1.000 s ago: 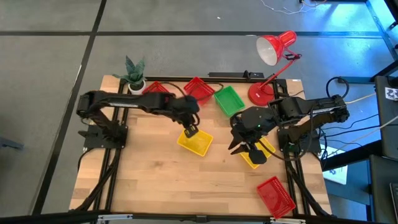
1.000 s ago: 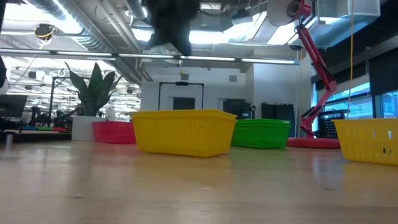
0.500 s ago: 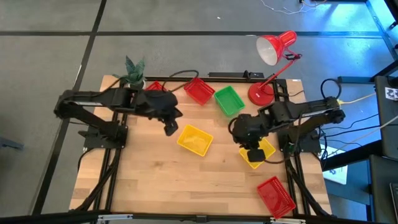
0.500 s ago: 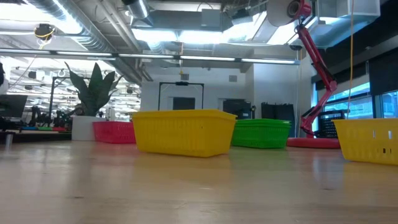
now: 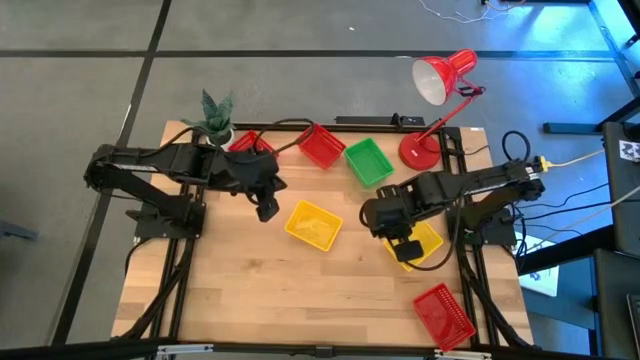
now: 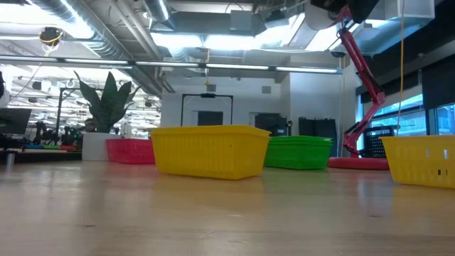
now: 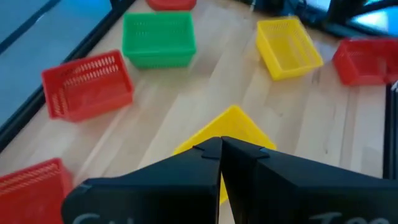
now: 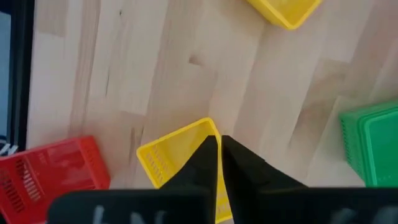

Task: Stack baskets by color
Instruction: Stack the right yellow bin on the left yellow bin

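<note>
Right of centre, the right end effector (image 5: 405, 247) hovers well above a yellow basket, fingers nearly together; its long axis runs diagonally across the worktop (image 5: 250, 290).

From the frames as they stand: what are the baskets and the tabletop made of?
Yellow basket: looks like moulded plastic, slightly glossy; thin walls with a fine lattice of slots and a rolled rim. The green basket and the red basket show the same lattice, so probably the same plastic. Tabletop: looks like light wood, butcher-block style with visible strips and grain, satin sheen; could be laminate.
</note>
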Robot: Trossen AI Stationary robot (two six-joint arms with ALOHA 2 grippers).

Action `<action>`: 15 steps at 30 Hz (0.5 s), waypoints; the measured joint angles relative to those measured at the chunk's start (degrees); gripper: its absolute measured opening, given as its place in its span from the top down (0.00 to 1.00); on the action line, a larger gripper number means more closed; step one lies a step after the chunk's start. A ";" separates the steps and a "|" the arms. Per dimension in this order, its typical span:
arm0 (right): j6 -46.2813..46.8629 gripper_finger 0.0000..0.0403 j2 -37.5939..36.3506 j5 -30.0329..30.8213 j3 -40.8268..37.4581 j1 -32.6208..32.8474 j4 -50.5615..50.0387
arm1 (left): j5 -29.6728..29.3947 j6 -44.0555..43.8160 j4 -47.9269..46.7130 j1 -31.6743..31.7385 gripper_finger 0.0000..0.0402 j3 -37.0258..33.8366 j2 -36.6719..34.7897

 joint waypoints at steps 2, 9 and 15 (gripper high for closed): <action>-0.92 0.95 0.56 -0.35 0.02 0.02 -0.24 | 1.16 0.32 -1.71 0.00 1.00 0.00 0.00; -3.62 0.84 2.31 -0.45 0.02 0.02 -1.30 | 1.73 0.52 -3.39 0.00 1.00 0.00 0.02; -9.78 0.70 2.23 -0.45 -0.99 0.02 -1.75 | 4.54 3.29 -3.33 -0.09 1.00 -0.02 -0.66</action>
